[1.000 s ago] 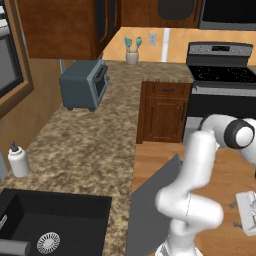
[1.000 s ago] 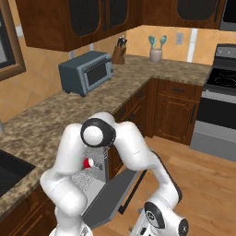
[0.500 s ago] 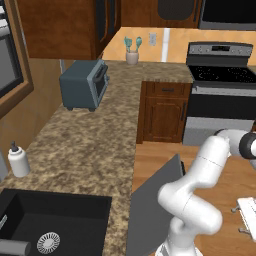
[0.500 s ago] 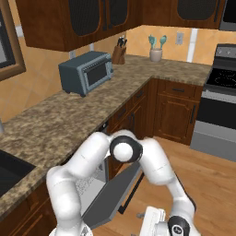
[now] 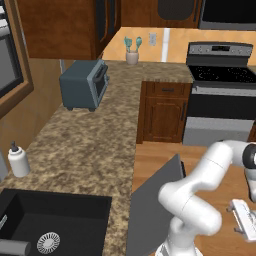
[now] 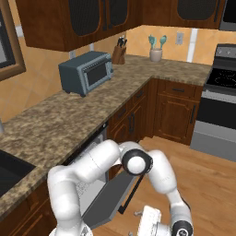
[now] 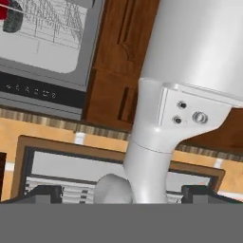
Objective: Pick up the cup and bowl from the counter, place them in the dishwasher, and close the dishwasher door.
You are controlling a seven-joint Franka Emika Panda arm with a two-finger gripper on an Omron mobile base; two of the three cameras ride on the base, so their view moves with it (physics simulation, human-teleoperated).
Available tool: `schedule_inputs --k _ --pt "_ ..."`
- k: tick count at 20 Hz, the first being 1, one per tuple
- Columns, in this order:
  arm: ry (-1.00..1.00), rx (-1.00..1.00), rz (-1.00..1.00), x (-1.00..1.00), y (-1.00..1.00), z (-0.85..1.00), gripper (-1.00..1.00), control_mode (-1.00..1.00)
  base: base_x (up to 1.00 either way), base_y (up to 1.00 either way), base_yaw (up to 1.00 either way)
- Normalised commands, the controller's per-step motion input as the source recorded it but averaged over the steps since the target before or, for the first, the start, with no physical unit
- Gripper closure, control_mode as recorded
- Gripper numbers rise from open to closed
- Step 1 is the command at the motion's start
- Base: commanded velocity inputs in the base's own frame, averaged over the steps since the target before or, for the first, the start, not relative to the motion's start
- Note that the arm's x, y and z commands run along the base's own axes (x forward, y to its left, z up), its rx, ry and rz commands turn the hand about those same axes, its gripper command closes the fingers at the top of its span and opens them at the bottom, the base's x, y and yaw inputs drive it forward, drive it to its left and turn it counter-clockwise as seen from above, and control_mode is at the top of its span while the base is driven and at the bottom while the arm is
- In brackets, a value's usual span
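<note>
Speckled bench running from the lower left toward the middle of the left base view, with a toaster, a soap bottle and a black sink on it. Dishwasher under the bench at the lower left of the right base view, its grey door hanging down and open. Loading judged done; shutting the door left.

In the hand view's upper left, wire rack holding a dark round bowl touching a scrap of red cup at the frame edge.

Claw low at the bottom of the right base view, near the floor; spread wide, holding nothing.
</note>
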Motion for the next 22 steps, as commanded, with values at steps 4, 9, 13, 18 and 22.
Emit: schedule_inputs --k 4,9,13,18,22 --pt "0.0 0.13 0.08 0.46 0.0 -0.34 -1.0 -1.0 0.0 0.0 0.0" --pt "0.0 -0.03 0.02 0.59 0.0 -0.73 -1.0 -1.0 0.0 0.0 0.0" --pt "0.0 -0.11 -0.02 0.54 0.0 -0.6 -1.0 -1.0 0.0 0.0 0.0" --pt "0.01 -0.17 -0.12 0.64 0.0 -0.55 -1.0 -1.0 0.0 0.0 0.0" --pt "0.02 -0.2 -0.15 0.74 0.0 -0.69 -1.0 -1.0 0.0 0.0 0.0"
